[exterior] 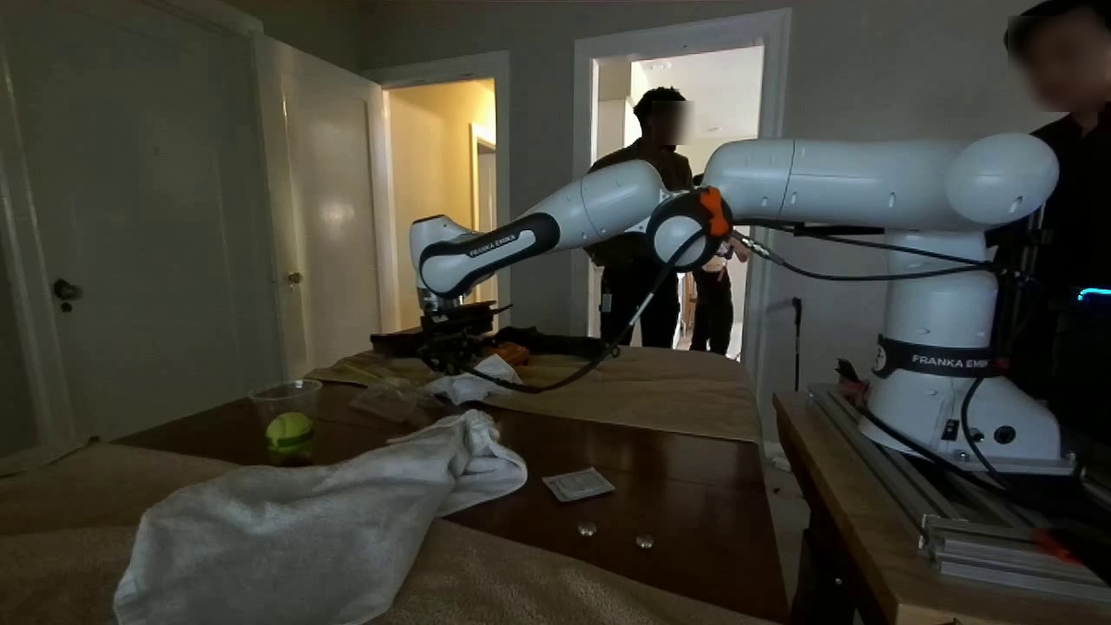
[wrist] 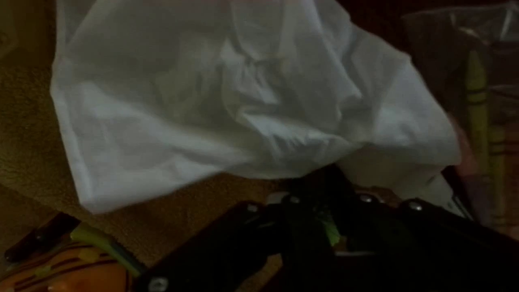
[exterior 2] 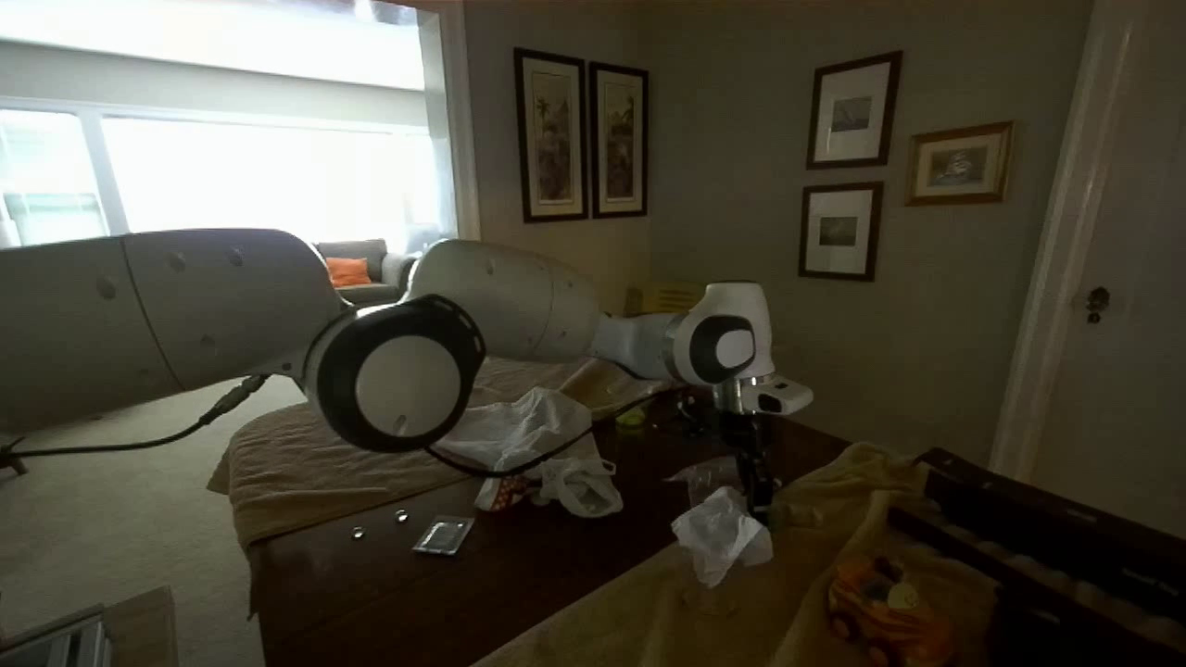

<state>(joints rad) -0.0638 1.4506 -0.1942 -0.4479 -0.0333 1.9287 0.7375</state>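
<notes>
My gripper points down, its dark fingers close together at the edge of a crumpled white sheet. The sheet overlaps the fingertips, and its folds gather there; the tips are partly hidden. In an exterior view the gripper is right beside the sheet, which hangs over a clear cup. In an exterior view the gripper is low over the table's far part. A clear bag with yellow crayons lies right of the fingers. An orange toy car is at lower left.
A tennis ball, a large whitish bag, a flat packet and two small metal discs lie on the table. A dark case and a tan towel are near the gripper. People stand behind the arm.
</notes>
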